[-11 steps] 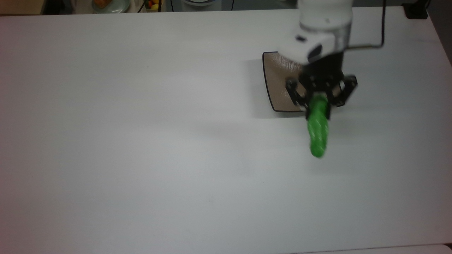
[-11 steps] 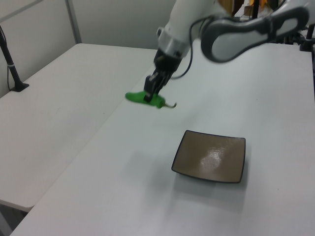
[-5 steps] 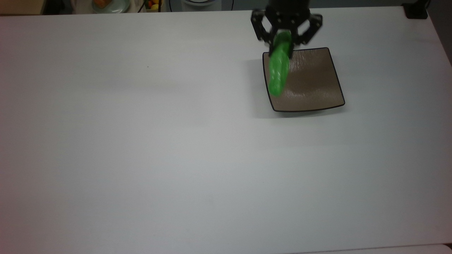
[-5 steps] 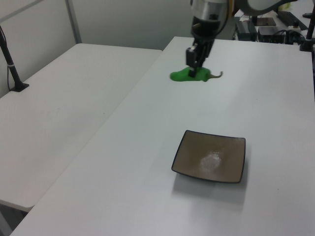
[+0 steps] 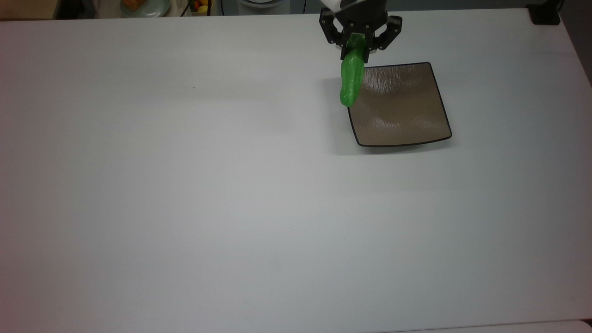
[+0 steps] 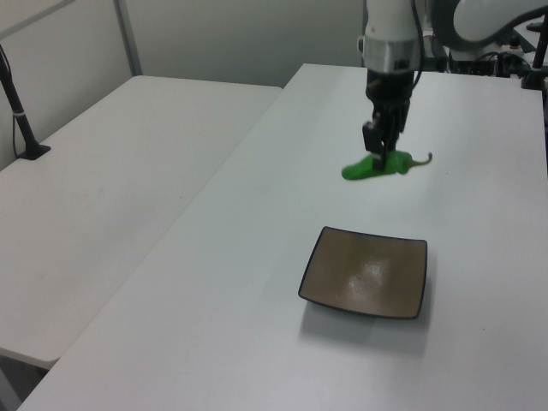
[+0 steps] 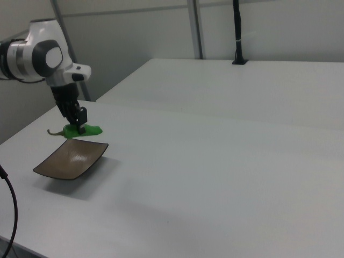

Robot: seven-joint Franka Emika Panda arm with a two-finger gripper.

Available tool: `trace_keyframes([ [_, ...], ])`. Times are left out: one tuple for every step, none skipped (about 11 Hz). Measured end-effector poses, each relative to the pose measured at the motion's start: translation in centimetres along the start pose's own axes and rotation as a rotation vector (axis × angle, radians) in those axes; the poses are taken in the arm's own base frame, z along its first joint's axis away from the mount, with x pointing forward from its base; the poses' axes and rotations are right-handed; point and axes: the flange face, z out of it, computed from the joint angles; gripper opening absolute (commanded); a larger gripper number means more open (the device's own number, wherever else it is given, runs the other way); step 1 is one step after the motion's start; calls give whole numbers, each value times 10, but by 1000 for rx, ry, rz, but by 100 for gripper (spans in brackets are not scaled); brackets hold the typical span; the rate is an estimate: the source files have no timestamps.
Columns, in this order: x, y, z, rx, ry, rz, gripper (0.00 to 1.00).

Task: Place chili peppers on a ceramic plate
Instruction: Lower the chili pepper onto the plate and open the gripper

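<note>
My gripper is shut on the bright green chili pepper, held level in the air near its stem end. The thin stem sticks out behind the fingers. The square taupe-brown ceramic plate lies flat on the white table with nothing on it. In the top view the pepper hangs over the plate's upper left corner. In the left view it hovers above and beyond the plate's far edge.
The white table stretches wide to the top view's left and bottom. A second white table adjoins it. A black post is clamped at that table's edge. Dishes and fruit sit past the top edge.
The gripper carried the pepper from below the plate's bottom edge in the top view, up past it, to the plate's upper left corner. In the left view it came closer to the plate.
</note>
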Motion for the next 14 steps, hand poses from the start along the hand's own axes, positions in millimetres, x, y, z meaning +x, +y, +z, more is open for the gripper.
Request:
trace_keyframes([
  [-5, -3, 13, -1, -19, -2, 0],
  [-7, -7, 23, 5, -16, 19, 0],
  [-7, -13, 35, 16, -2, 57, 0],
  [-6, -21, 51, 28, 10, 87, 0],
  [-5, -32, 68, 42, 21, 108, 0],
  [-6, -43, 82, 53, 25, 117, 0],
  [-9, -58, 96, 72, 33, 125, 0],
  [-13, -67, 103, 85, 39, 132, 0],
  [-19, -74, 113, 85, 36, 127, 0],
  [-26, -80, 122, 82, 30, 118, 0],
  [-31, -86, 130, 82, 28, 114, 0],
  [-32, -89, 132, 86, 34, 111, 0],
  [-31, -90, 133, 91, 38, 110, 1],
  [-31, -90, 133, 91, 38, 110, 11],
])
